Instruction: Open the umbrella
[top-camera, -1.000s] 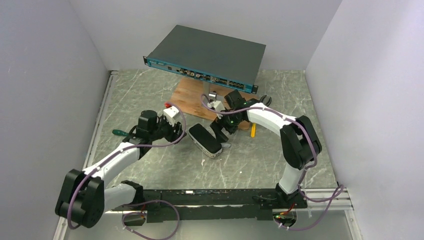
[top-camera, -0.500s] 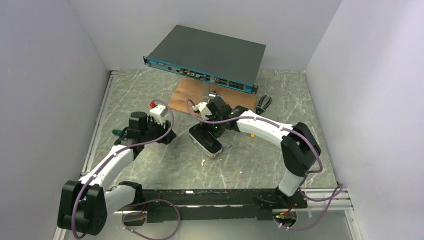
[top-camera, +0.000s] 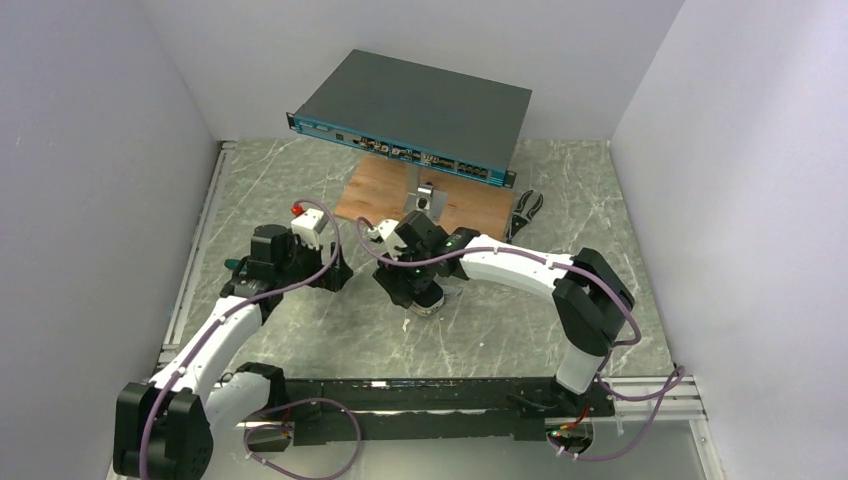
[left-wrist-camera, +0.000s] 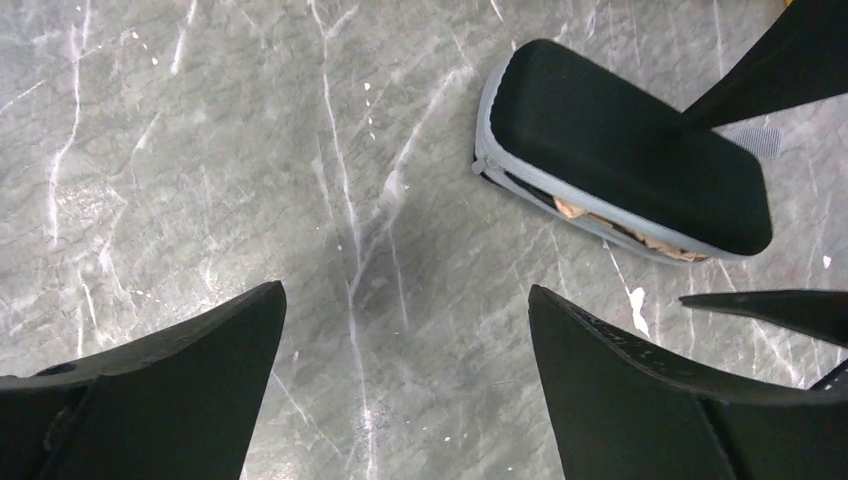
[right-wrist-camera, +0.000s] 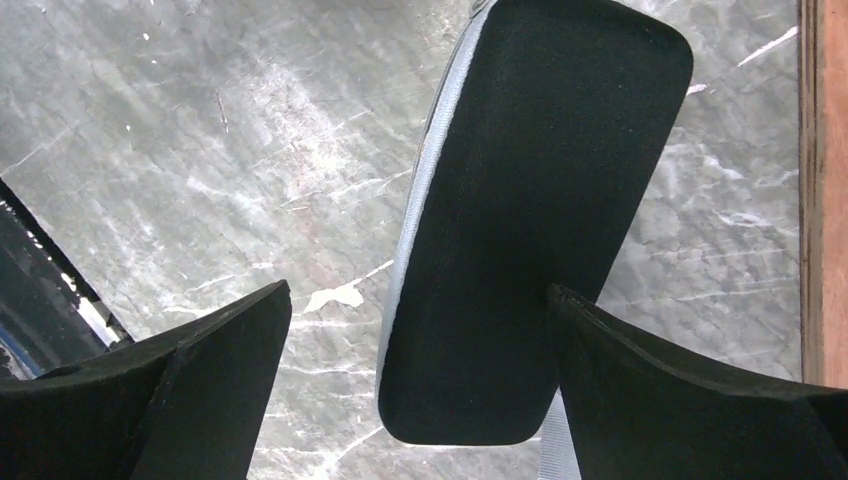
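Your right gripper (right-wrist-camera: 417, 295) hangs spread wide over the umbrella (right-wrist-camera: 540, 220), which lies in its dark case on the marble table (left-wrist-camera: 200, 150), tan cloth showing at the seam. Your left gripper (left-wrist-camera: 405, 295) gapes empty nearby.

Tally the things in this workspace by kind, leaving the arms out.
Cased umbrella: 1
Switch box: 1
Wooden board: 1
Hand tools: 3 (black-handled tool, green-handled tool, yellow tool)
Total: 6
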